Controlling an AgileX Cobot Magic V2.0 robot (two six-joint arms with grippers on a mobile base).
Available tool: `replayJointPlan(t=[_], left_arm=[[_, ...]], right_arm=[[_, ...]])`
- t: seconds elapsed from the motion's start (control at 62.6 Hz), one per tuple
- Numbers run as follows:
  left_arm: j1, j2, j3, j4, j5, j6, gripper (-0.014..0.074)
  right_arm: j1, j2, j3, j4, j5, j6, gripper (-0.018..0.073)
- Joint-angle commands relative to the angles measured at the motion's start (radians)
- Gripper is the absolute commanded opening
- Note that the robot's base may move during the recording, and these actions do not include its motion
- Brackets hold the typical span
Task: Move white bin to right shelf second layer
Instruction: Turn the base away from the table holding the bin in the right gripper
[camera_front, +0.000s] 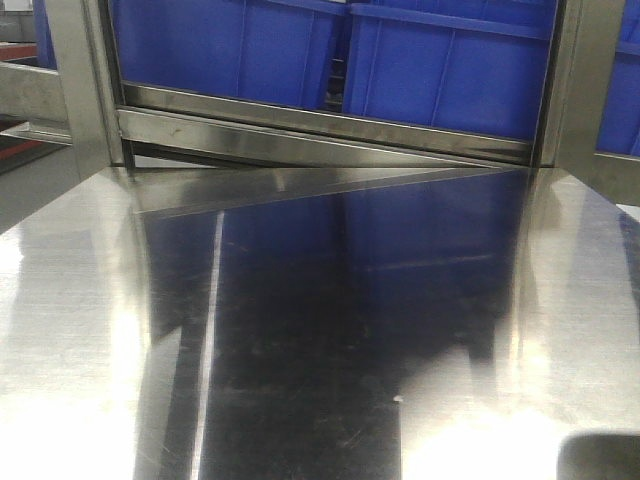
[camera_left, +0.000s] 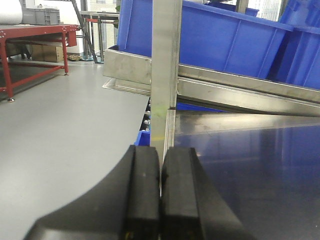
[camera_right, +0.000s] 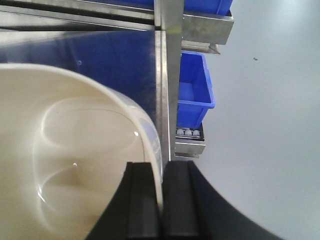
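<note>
White bin (camera_right: 60, 150) pinched by its rim in my right gripper (camera_right: 162, 172) — left gripper (camera_left: 161, 156) empty, pads pressed together.
The bin runs off the right wrist view's left and bottom edges, base unseen. Its rim sits between the pads, just beside a steel post (camera_right: 169, 75) — open floor (camera_right: 270, 125) beyond it, blue crates (camera_front: 450, 60) behind the tabletop (camera_front: 300, 350).

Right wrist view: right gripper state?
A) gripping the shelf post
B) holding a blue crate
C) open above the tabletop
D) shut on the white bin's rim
D: the right gripper is shut on the white bin, with the rim pinched between its fingers.
</note>
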Motion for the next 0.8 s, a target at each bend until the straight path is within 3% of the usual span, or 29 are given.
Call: replayJointPlan(t=[0.0, 0.782], left_arm=[[-0.003, -0.015, 0.027, -0.005, -0.083, -0.005, 0.0085], [-0.003, -0.015, 0.027, -0.005, -0.083, -0.005, 0.0085]], right_arm=[[-0.004, 0.007, -0.029, -0.007, -0.096, 0.005, 0.0047], [-0.004, 0.007, -0.029, -0.007, -0.096, 0.005, 0.0047]])
